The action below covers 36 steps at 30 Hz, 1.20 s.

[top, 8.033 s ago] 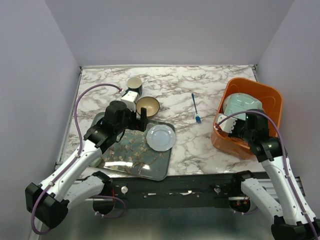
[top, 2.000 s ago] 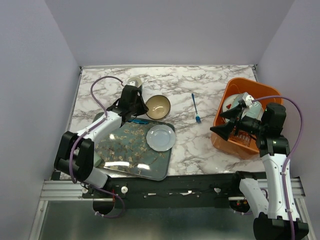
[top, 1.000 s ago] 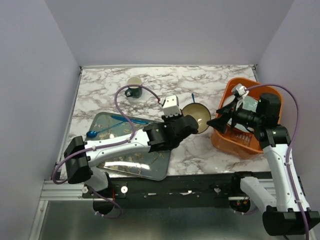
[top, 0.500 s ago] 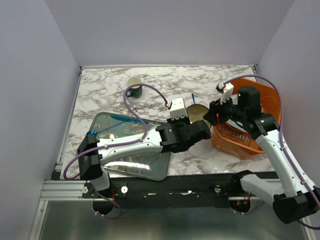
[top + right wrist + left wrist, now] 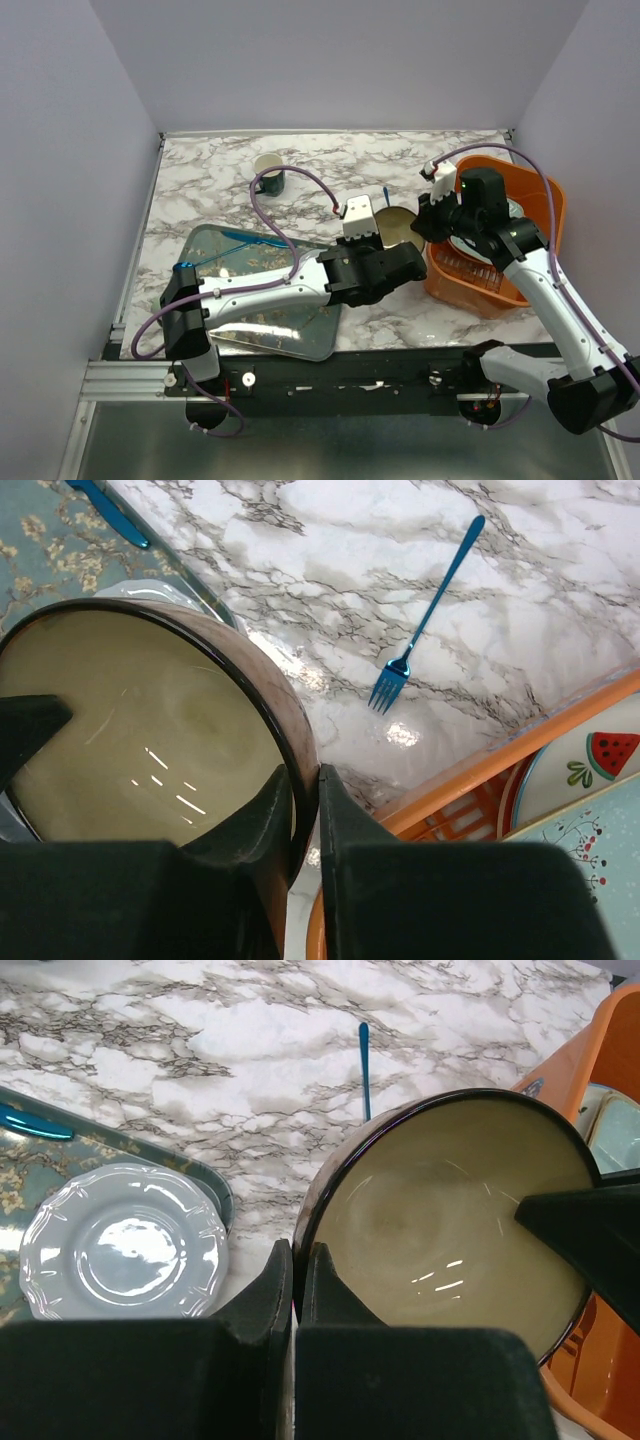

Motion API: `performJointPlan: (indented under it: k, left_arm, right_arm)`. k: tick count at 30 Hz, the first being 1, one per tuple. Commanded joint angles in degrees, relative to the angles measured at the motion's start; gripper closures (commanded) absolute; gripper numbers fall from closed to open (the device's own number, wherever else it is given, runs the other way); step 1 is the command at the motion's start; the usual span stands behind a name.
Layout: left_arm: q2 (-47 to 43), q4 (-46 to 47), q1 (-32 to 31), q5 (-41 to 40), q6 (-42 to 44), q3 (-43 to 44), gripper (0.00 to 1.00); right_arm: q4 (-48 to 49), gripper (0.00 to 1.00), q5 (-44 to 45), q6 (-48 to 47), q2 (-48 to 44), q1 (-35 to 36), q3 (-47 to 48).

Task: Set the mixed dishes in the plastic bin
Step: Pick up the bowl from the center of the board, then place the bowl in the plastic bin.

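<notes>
- Brown bowl (image 5: 450,1220) rim is clamped by left gripper (image 5: 296,1265) and right gripper (image 5: 305,785)
- Watermelon plate (image 5: 590,765) is shown by right wrist alone; pale plate (image 5: 125,1245) is seen whole from left wrist

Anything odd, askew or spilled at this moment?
One oddity: the glossy brown bowl with cream inside hangs tilted on edge beside the orange plastic bin, its rim pinched by the left gripper and right gripper at once. Nothing looks spilled or broken.
</notes>
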Motion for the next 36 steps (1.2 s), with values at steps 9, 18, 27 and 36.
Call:
performJointPlan:
  k: [9,18,27,36]
  left_arm:
    - [-4.53,8.74,-1.22,-5.91,-1.11,-1.66,0.48]
    - [-14.01,25.68,-1.13,-0.64,11.43,-14.84,0.02]
    - [-31.68,55.15,3.52,21.3,36.25,-37.52,0.01]
    - [-41.88,48.15,13.98,30.65,40.47,-43.77,0.01]
  right_arm:
    - [-0.85,0.99,0.55,1.97,0.01,0.61,4.35]
    - [-1.29,1.0,-8.57,0.92,-1.66,-6.86,5.23]
    - [-1.38,1.0,-23.95,-0.31,-3.59,-20.74,6.63]
    - [-2.34,0.99,-32.31,1.27,1.58,-34.27,9.97]
